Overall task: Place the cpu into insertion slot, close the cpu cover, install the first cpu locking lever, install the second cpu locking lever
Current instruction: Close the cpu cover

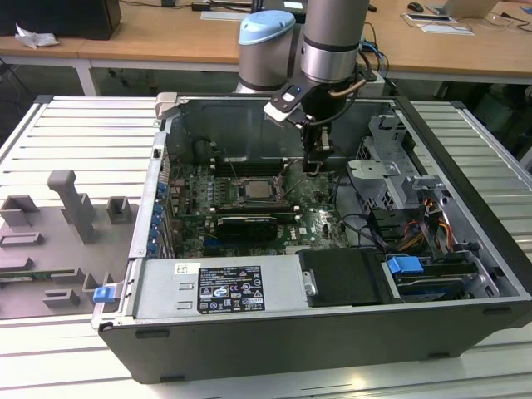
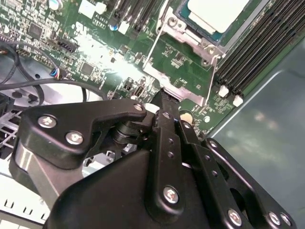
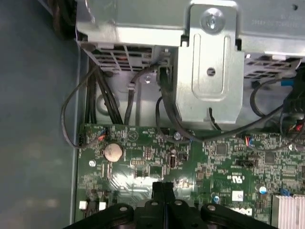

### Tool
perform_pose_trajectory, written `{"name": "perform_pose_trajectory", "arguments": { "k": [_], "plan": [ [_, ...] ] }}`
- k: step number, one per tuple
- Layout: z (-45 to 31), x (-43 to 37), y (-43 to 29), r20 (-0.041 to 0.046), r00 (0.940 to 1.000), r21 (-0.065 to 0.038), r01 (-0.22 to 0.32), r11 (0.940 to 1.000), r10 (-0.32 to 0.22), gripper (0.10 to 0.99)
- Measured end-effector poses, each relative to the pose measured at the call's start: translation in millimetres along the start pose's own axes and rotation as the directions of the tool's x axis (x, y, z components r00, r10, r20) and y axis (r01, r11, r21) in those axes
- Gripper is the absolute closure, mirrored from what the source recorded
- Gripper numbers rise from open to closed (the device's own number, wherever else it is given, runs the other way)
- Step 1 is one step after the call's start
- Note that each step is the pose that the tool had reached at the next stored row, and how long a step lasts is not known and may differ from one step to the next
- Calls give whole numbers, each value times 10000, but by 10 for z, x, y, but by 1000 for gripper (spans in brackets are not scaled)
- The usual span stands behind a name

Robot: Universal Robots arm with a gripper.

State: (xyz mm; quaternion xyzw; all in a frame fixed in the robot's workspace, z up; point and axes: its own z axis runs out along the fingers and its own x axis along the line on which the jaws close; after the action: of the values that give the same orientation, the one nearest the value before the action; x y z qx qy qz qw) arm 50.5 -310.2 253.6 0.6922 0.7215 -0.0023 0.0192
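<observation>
The cpu [image 2: 214,14] shows its pale metal top and lies in the insertion slot [image 2: 177,29] on the green board; in the exterior view the cpu [image 1: 256,189] sits mid-board inside the open computer case. The cpu cover [image 2: 183,89] is swung open and lies beside the slot, with green board showing through its window. My gripper [image 2: 167,95] is shut with nothing visible between its black fingers, its tips right at the cover's outer edge. In the exterior view the gripper [image 1: 314,165] hangs to the cpu's right. The first wrist view has the gripper [image 3: 162,185] just over the board.
Long black memory slots [image 2: 257,52] flank the socket. A metal drive cage [image 3: 209,62], black cables [image 3: 95,105] and a coin battery [image 3: 113,151] lie close to the fingers. A power supply [image 1: 224,287] fills the case front. A grey fixture [image 1: 71,208] stands at the exterior view's left.
</observation>
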Motion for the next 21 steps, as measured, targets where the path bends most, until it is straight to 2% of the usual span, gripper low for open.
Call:
{"name": "perform_pose_trajectory", "arguments": {
  "k": [4, 21],
  "plan": [
    [-1, 3, -55, -1, 10000, 0, 0, 10000, 0, 980],
    [-2, 6, -132, -1, 10000, 0, 1, 10000, -1, 980]
  ]
}}
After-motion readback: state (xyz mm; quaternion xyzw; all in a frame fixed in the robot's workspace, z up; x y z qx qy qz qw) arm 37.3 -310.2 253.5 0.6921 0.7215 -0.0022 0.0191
